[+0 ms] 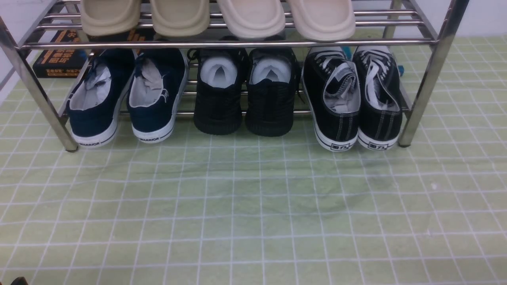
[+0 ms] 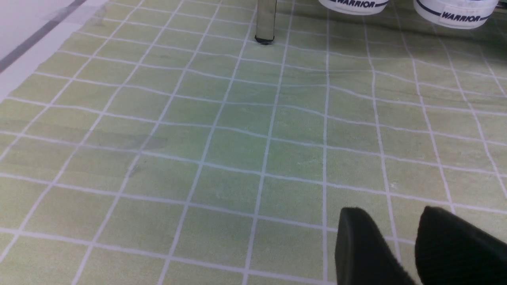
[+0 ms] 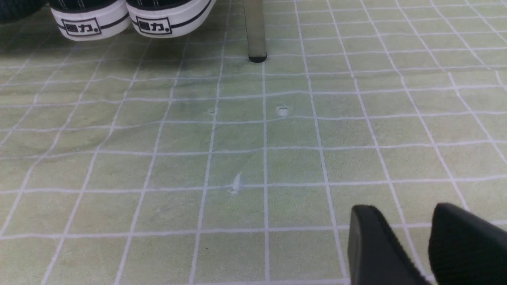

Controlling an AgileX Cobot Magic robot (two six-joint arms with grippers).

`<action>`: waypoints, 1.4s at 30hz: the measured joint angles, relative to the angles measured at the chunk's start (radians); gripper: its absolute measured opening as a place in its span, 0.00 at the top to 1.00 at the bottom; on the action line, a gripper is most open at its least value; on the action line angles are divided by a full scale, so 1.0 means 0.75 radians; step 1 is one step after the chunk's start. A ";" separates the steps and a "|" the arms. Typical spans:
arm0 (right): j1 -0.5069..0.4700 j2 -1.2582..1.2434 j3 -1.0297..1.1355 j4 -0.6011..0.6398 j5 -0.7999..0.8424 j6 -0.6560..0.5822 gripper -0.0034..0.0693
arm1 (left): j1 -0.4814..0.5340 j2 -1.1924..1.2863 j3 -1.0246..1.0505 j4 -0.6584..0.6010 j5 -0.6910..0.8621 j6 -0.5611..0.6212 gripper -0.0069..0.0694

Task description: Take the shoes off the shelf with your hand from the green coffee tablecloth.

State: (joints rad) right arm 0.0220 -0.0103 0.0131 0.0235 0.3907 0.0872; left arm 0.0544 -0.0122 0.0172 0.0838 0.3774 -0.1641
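my left claw hangs low over the large pale green cloth with thin white grid lines, its two black fingers parted with only cloth between them, gripping nothing. my right claw is the same: released, empty, touching nothing, and near the right front leg of the two-tier rack of shiny chrome tubes.

on the lower tier, from the left, sit a navy canvas pair with white soles, an all-black mesh pair, then the pair i want, black canvas low-top sneakers with white laces and striped white soles, just inside that right leg. all three pairs lean toes-up on the rails with heels out toward me, down by the cloth, which i judge leaves the heels easiest to grasp. my right claw is the nearer one. it looks parted enough for a heel rim, not a whole shoe.
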 joint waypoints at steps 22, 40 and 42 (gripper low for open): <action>0.000 0.000 0.001 0.495 0.011 0.185 0.62 | 0.000 0.000 0.000 0.000 0.000 0.000 0.59; 0.000 0.084 -0.302 0.954 -0.012 -0.097 0.79 | 0.000 0.000 0.000 0.000 0.000 0.000 0.59; 0.000 0.208 -0.446 0.860 0.031 -0.199 0.89 | 0.000 0.000 0.000 0.000 0.000 0.000 0.59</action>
State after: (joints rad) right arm 0.0220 0.1456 -0.3217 0.6686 0.4142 -0.0617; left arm 0.0544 -0.0122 0.0172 0.0838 0.3774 -0.1641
